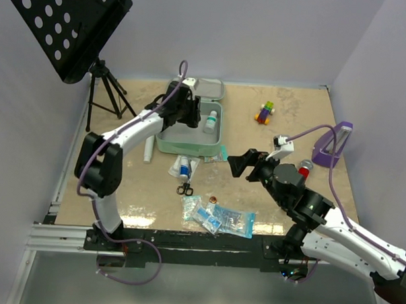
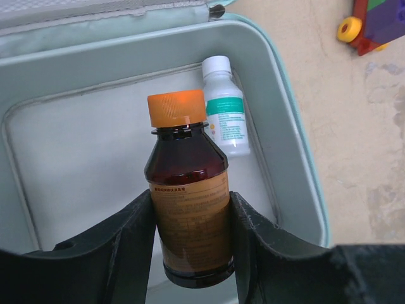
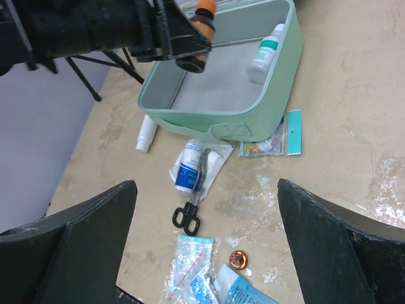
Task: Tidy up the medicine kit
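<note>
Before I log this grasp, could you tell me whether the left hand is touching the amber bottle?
Touching: in the left wrist view the left hand has both fingers pressed against the amber bottle.

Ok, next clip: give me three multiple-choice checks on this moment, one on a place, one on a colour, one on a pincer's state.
1. Where is the white bottle with the teal label?
A) on the table by the scissors
B) lying inside the open mint-green case
C) standing on the purple wedge

2. What colour is the cap of the brown bottle held in the left pincer?
A) orange
B) white
C) blue

3. How is the right pincer?
A) shut on a packet
B) shut on the scissors
C) open, holding nothing

Answers:
1 B, the left wrist view shows it on its side on the case floor.
2 A, the cap above the brown glass is plainly orange.
3 C, its jaws stand wide apart with nothing gripped.
</note>
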You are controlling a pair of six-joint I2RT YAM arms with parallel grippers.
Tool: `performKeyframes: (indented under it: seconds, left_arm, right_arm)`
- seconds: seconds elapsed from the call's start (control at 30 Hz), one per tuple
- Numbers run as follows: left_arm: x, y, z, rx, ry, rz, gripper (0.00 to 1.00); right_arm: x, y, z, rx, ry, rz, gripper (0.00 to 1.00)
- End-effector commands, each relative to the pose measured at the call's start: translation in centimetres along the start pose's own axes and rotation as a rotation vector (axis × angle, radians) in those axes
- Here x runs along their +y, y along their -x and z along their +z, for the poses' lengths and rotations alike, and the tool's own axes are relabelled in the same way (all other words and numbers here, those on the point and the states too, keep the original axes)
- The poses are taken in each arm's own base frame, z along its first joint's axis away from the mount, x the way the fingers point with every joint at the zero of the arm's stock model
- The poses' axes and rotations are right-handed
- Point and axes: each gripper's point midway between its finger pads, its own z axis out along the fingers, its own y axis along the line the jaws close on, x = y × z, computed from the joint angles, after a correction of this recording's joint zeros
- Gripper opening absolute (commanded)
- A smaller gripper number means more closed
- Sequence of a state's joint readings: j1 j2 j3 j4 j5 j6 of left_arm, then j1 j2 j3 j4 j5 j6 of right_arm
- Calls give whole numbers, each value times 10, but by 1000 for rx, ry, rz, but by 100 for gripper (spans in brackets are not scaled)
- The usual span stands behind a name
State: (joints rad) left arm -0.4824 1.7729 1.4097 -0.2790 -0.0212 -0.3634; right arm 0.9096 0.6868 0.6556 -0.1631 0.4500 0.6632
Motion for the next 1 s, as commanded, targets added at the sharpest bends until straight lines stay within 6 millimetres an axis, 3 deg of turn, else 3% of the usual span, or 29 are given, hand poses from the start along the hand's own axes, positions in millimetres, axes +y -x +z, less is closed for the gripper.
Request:
performKeyframes:
  seconds: [0.0, 0.17, 0.37, 0.63, 0.97]
  left_arm:
    - [-6, 26, 23, -15, -93, 101, 17]
    - [11, 18, 53, 23, -60, 89, 17]
    - [14, 6, 79, 55, -85, 81, 17]
    - [3, -4, 108, 81, -151, 36, 18]
    - [-15, -6, 119, 79, -252, -18, 24]
  right_arm:
    - [9, 6, 2, -26, 41, 1, 98]
    - [11, 3, 6, -18, 47, -13, 98]
    - [11, -8, 12, 6, 50, -25, 98]
    - [12, -19, 18, 35, 59, -10, 98]
    - [9, -23, 19, 45, 46, -15, 98]
